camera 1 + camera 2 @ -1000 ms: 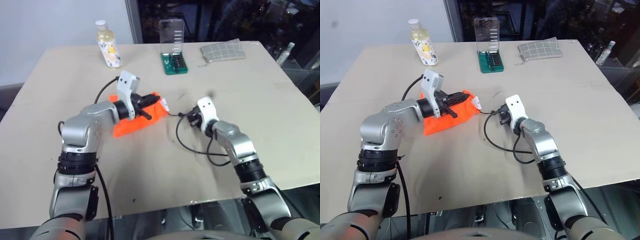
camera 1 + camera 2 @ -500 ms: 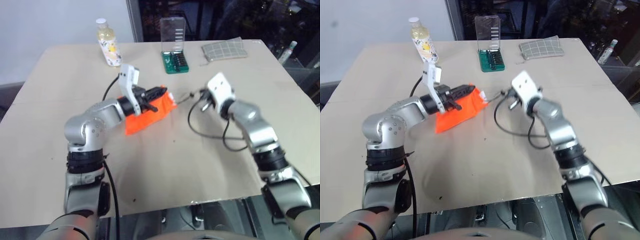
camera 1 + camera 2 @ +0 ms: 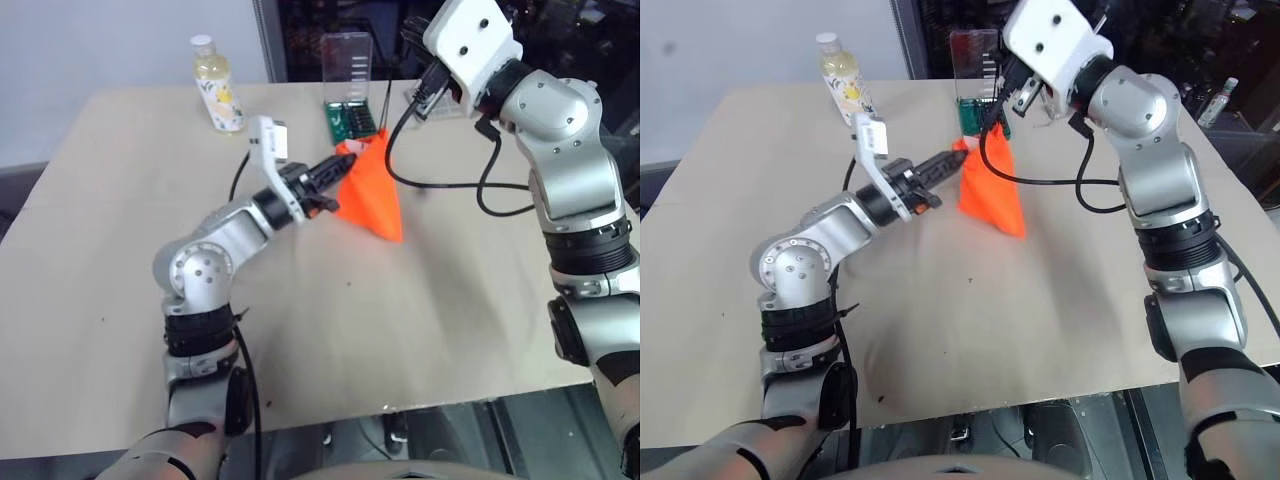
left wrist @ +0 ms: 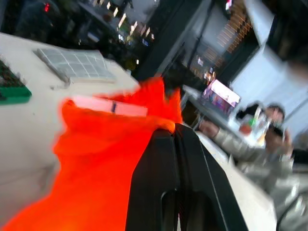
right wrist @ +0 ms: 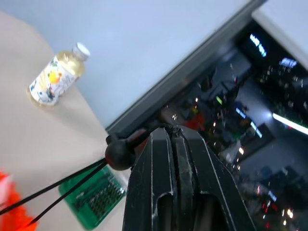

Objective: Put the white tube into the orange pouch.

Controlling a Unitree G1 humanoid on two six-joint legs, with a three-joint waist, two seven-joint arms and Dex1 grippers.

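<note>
Orange pouch (image 3: 372, 193) hanging above the tan table (image 3: 300, 330), lower corner just touching or nearly touching the surface, mouth end uppermost. Thin black drawstring cord (image 5: 57, 185) running taut from the pouch mouth up to the right gripper (image 5: 169, 129), raised high over the far side of the table. Right gripper fingers pressed together, pinching the cord just past its round black stopper bead (image 5: 117, 154). Left gripper (image 3: 335, 168) reaching in from the left side at the upper edge of the pouch, fingers (image 4: 163, 159) pressed close together against the orange fabric beside a small white label (image 4: 106, 107); whether fabric is actually nipped between them cannot be told. White tube nowhere to be made out; possibly inside the pouch, cannot tell.

On the far side of the table: yellowish bottle (image 3: 217, 88) with a white cap toward the left, green tool case (image 3: 347, 115) with its clear lid standing open just behind the pouch, grey checked cloth pouch (image 4: 77, 65) toward the right, partly hidden behind the right arm.
</note>
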